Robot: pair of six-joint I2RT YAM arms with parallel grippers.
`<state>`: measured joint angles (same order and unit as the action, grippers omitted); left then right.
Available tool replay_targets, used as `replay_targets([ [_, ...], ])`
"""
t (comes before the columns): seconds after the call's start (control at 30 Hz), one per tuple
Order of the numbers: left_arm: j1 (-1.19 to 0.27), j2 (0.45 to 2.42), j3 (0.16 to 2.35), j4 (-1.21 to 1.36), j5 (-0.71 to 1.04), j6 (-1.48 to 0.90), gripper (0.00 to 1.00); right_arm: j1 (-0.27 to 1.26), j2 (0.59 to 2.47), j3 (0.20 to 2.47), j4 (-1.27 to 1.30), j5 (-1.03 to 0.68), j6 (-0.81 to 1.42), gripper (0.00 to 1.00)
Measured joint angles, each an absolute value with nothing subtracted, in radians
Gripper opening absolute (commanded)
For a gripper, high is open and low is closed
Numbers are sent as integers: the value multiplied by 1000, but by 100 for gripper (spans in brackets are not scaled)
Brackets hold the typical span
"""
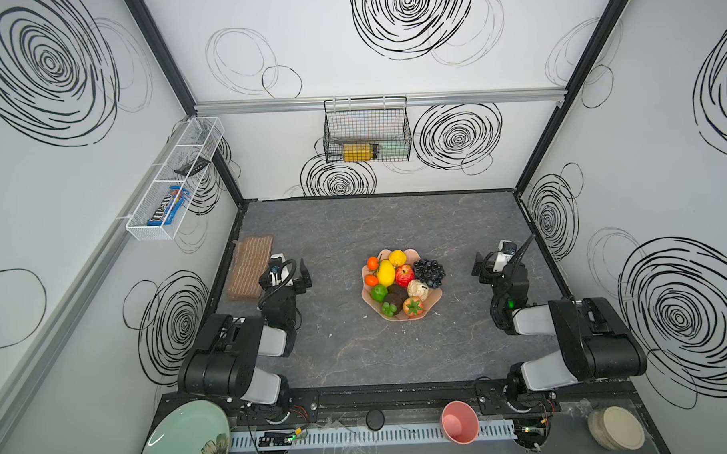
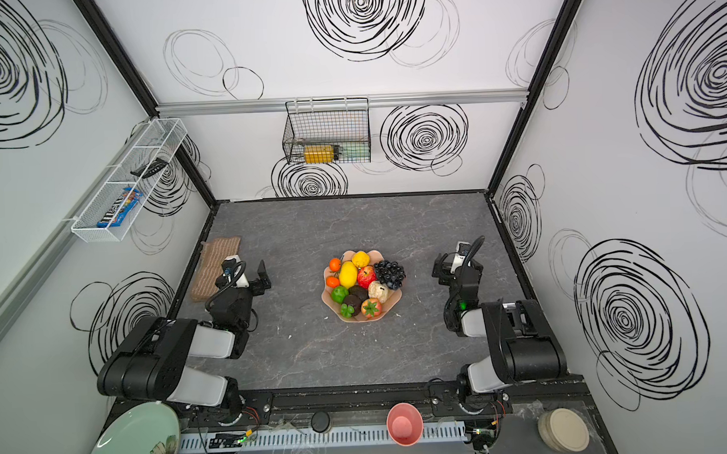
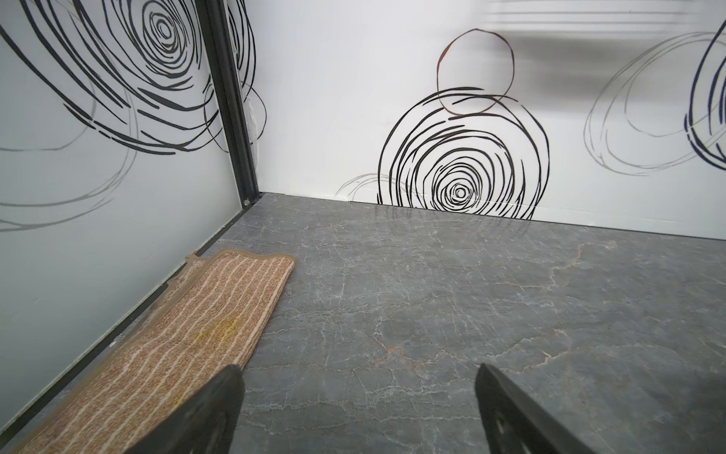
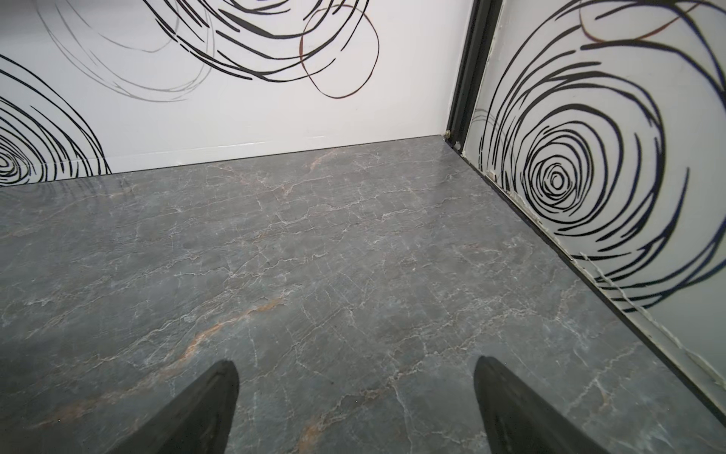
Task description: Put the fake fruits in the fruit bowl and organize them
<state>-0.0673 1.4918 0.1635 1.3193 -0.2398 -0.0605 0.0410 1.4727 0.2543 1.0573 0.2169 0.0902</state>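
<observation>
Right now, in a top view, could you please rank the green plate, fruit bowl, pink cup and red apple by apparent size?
1. green plate, though nearer the camera and partly cut off
2. fruit bowl
3. pink cup, also nearer the camera
4. red apple

Peach bowl, wavy rim, sits upright mid-desk, and it's full! Round lemon at 12 o'clock, long lemon beside it at 10. Oranges at 10 and 9, limes at 8 and 7, leafy-topped orange-red fruit at 5, pale pear at 4, black grapes at 2. Red apple dead centre, dark avocado just below it, all packed close together.
</observation>
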Motion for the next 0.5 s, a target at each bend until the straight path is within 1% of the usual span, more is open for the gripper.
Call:
replay_targets([
  [0.5, -72, 1492, 163, 1350, -241, -55, 96, 41, 1473, 254, 1067, 216, 92, 97],
])
